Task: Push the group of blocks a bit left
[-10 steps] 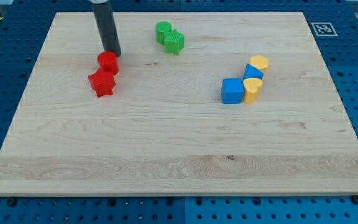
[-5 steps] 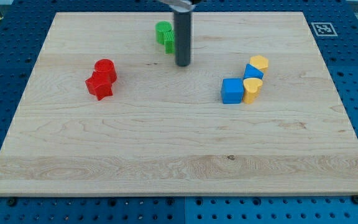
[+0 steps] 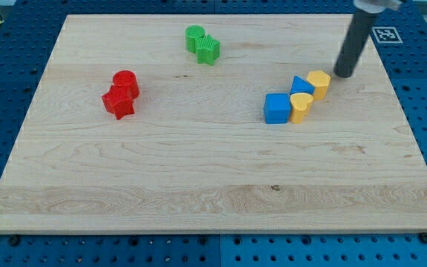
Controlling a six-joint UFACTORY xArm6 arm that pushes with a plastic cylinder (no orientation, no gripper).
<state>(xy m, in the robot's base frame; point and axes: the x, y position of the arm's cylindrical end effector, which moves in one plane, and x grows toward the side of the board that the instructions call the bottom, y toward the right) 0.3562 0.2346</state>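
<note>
My tip [image 3: 343, 74] is at the view's right, just to the upper right of a cluster of four blocks. The cluster holds a blue cube [image 3: 276, 108], a blue triangular block [image 3: 300, 86], a yellow heart-like block [image 3: 319, 83] and a second yellow block [image 3: 300, 107]. The tip is a short way from the upper yellow block; I cannot tell if it touches. The blocks in the cluster touch each other.
A red cylinder [image 3: 126, 81] and a red star block [image 3: 118, 101] sit together at the view's left. A green cylinder [image 3: 194, 37] and a green ridged block [image 3: 208, 50] sit at the top centre. The wooden board [image 3: 213, 193] lies on a blue pegboard.
My tip has swept from beside the red blocks at the left, past the green blocks, to the right side of the blue and yellow cluster. The upper yellow block has shifted slightly down and right.
</note>
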